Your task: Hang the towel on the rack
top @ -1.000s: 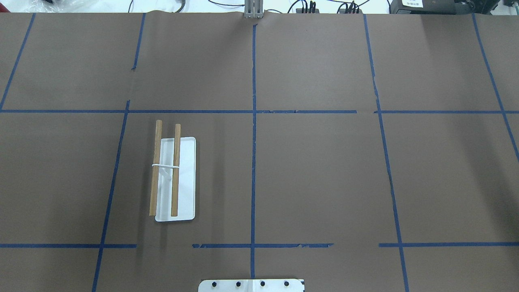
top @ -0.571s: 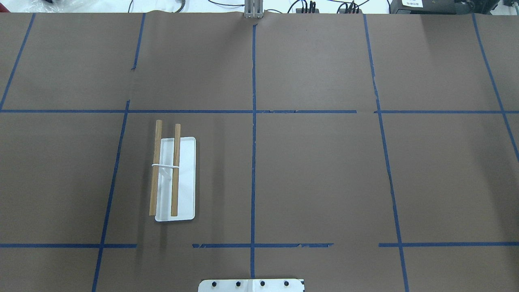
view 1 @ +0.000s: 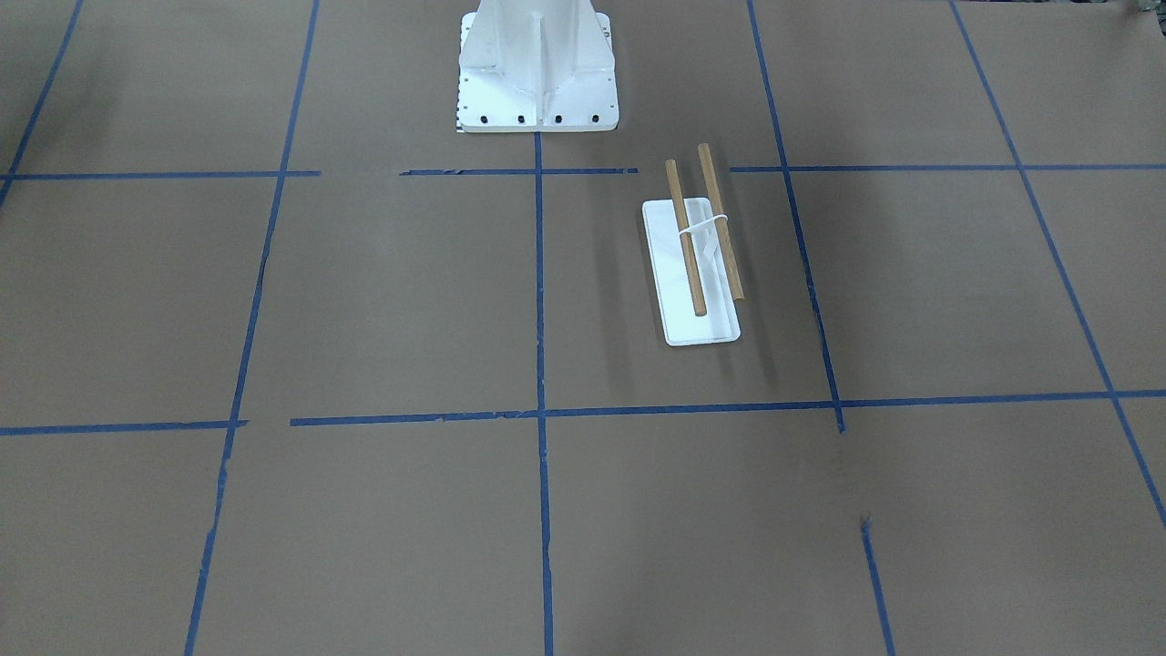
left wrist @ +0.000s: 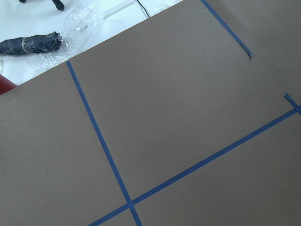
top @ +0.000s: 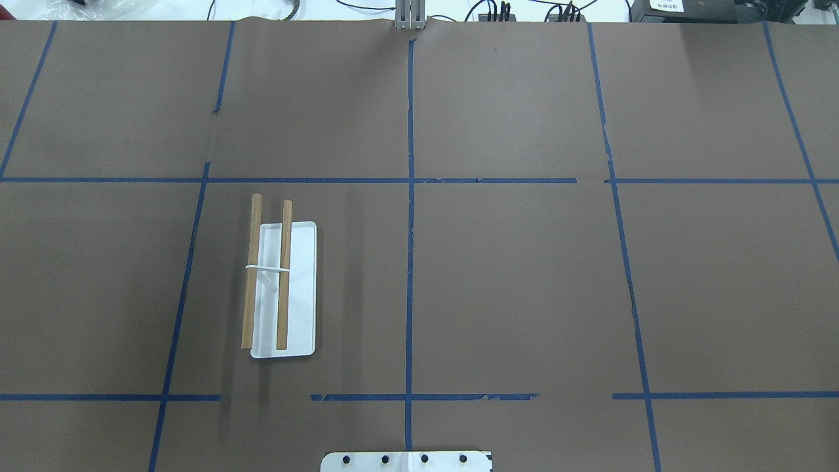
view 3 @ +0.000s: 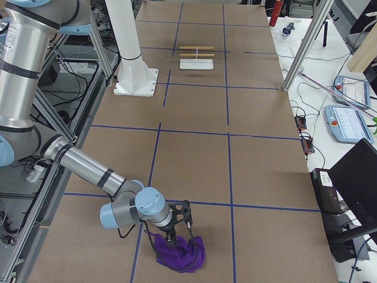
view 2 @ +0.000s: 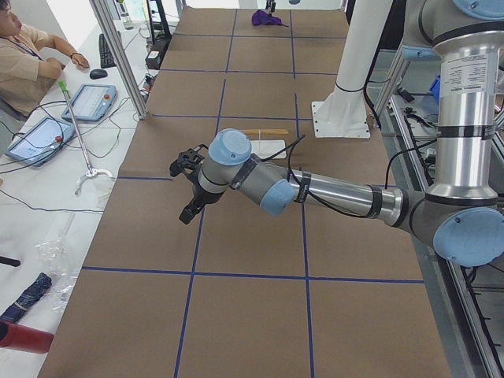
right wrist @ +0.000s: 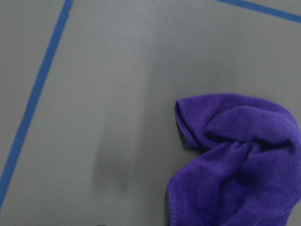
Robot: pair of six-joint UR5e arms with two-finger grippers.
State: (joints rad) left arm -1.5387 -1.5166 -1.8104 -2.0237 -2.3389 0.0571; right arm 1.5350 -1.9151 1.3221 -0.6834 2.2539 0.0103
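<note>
Nothing is shifted since before: the rack (top: 283,288) is left bare, the towel (view 3: 184,253) unlifted on the table (top: 524,275) beneath the right pincer (view 3: 177,233), whose grip cannot be told, nor that of the left pincer (view 2: 184,190).

The worktop (top: 511,282) is covered in matte brown paper, divided into rectangles by blue tape lines (top: 410,262). Alongside it runs a white side table (view 2: 31,236) carrying loose cables, blue-framed touch pendants (view 2: 93,101) and a slanted aluminium post (view 2: 118,55).
</note>
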